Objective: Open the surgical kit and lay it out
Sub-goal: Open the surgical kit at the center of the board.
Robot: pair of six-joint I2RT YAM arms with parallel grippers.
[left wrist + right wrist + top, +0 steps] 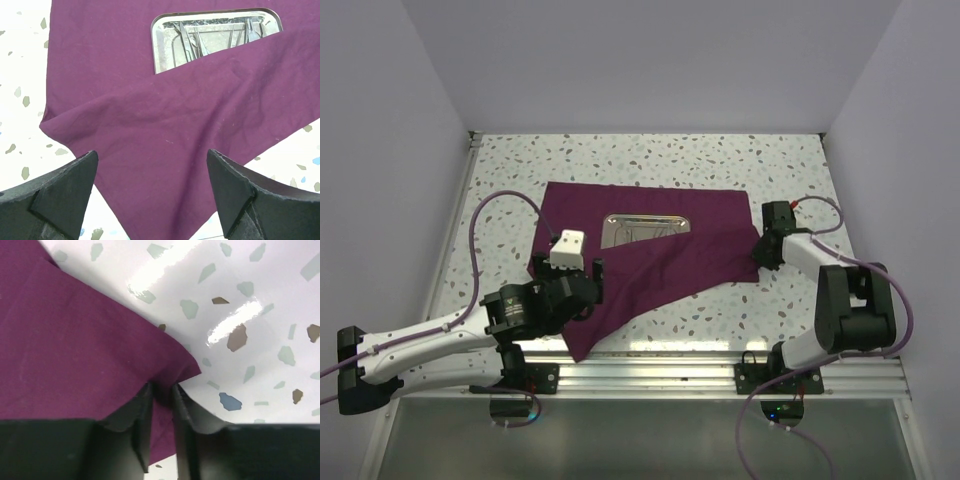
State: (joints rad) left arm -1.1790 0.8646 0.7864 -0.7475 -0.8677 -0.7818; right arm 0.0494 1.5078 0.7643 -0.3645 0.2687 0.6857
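Observation:
The surgical kit's dark purple cloth wrap [665, 262] lies on the speckled table, partly unfolded. A flap is folded diagonally over the shiny steel tray [642, 227], leaving only its far part bare. In the left wrist view thin steel instruments [200, 36] lie in the tray [165, 47] beyond the cloth [165, 135]. My left gripper [578, 283] hovers open over the cloth's near-left corner, with nothing between its fingers [70, 185]. My right gripper [162, 390] is shut on the cloth's right corner [180, 367], pinching a fold low at the table.
The speckled table [620, 160] is walled at the back and both sides. A metal rail [650, 375] with the arm bases runs along the near edge. The right arm [850, 300] bends in from the right, close to the side wall.

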